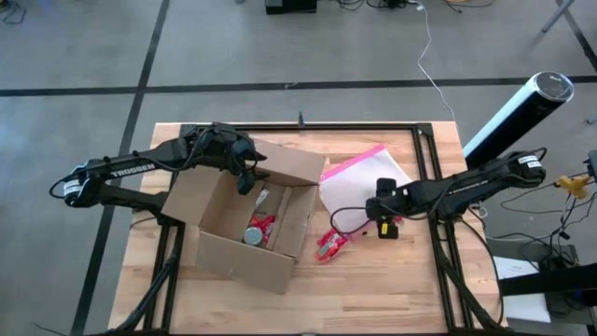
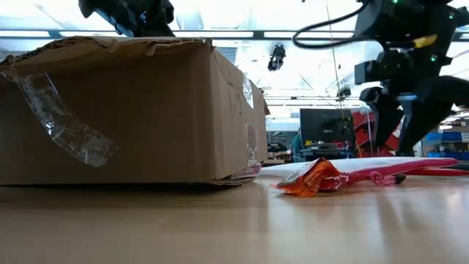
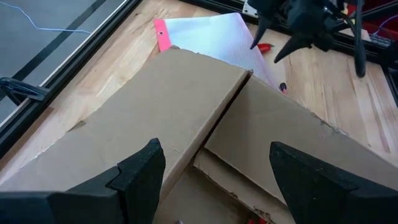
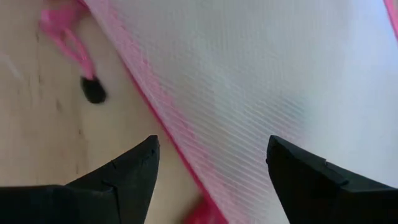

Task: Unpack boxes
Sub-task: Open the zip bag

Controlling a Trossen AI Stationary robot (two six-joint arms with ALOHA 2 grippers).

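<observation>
The brown cardboard box (image 1: 252,219) stands open on the table's left half, with peeling clear tape (image 2: 66,125) on its near side. Inside lie a round silver item (image 1: 254,235) and red packets (image 1: 266,224). My left gripper (image 1: 244,177) hangs open over the box's far inner edge (image 3: 214,155), above a flap (image 3: 168,99). My right gripper (image 1: 384,213) hovers open above the near edge of the pink-edged pouch (image 4: 249,81), clear of the table in the low view (image 2: 399,70). A red packet (image 1: 328,245) lies on the wood beside the box.
The pouch (image 1: 362,175) lies flat at the table's far right. A black frame rail (image 1: 326,128) runs along the far edge. A black and white cylinder (image 1: 518,112) stands off the table's right. Bare wood (image 1: 373,289) lies near the front edge.
</observation>
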